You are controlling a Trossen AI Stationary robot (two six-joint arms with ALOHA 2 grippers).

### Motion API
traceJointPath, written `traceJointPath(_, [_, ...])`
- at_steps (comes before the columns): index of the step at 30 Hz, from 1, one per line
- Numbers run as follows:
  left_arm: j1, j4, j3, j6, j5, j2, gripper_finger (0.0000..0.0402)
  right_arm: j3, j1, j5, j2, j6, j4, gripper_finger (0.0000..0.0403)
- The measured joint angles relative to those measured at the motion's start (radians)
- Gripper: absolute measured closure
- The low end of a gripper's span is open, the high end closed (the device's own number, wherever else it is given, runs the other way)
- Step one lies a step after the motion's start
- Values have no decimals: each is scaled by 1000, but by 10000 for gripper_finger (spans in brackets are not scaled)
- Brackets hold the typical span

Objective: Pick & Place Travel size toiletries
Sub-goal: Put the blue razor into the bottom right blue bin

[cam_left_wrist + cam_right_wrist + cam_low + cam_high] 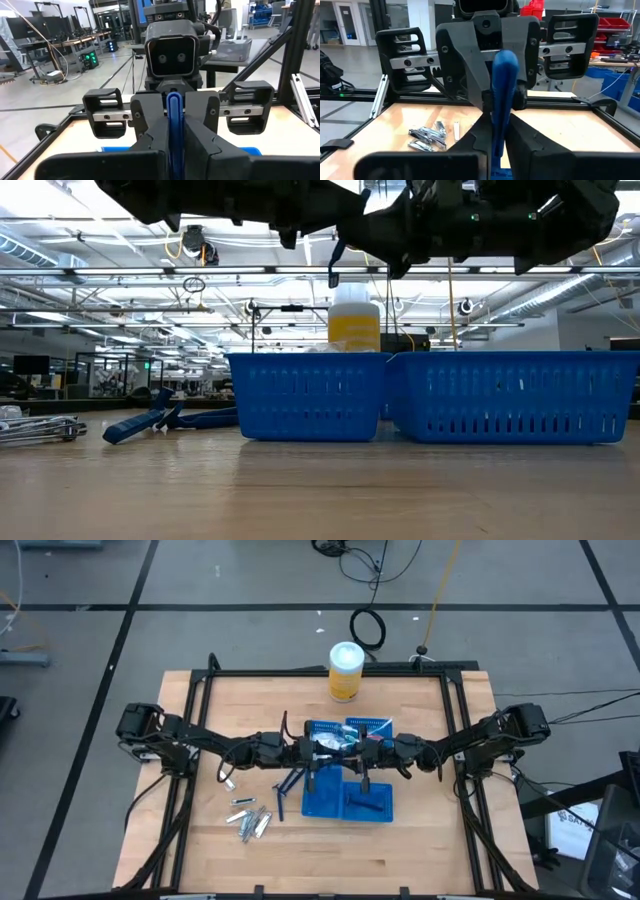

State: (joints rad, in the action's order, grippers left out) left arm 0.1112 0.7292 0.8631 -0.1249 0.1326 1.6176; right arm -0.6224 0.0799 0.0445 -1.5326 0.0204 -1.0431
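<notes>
Toiletries first: a dark blue razor stick (502, 95) hangs above the blue mesh trays (345, 795), pinched from both ends. Left gripper (174, 131) is clamped on it, right gripper (496, 131) closed on it too, facing each other over the trays. The stick's lower end is cut off from sight. Silvery nail clippers (250, 821) lie left of the trays, with a white packet (456, 131) beside them and more blue sticks (150, 423). Behind the trays stands the yellow canister (345, 671), label unreadable. Bare wood right of the trays.
</notes>
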Motion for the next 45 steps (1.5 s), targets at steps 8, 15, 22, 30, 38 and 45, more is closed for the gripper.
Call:
traceJointPath(8, [2, -9, 0, 17, 85, 1, 363, -3, -1, -10, 2, -50, 51, 380])
traceJointPath(15, [5, -51, 0, 57, 152, 3, 318, -3, 1, -132, 39, -155, 200, 380])
traceJointPath(22, [12, -23, 1, 43, 189, -3, 224, -1, 31, -222, 155, -148, 415, 380])
traceJointPath(30, [48, -81, 1, -81, 263, -45, 164, 0, 121, -209, 252, -195, 717, 380])
traceJointPath(38, [21, -274, 1, 60, 318, -45, 160, 0, 220, -200, 264, -241, 932, 378])
traceJointPath(45, [-3, -299, 1, 108, 317, -44, 160, 0, 223, -202, 265, -245, 987, 373])
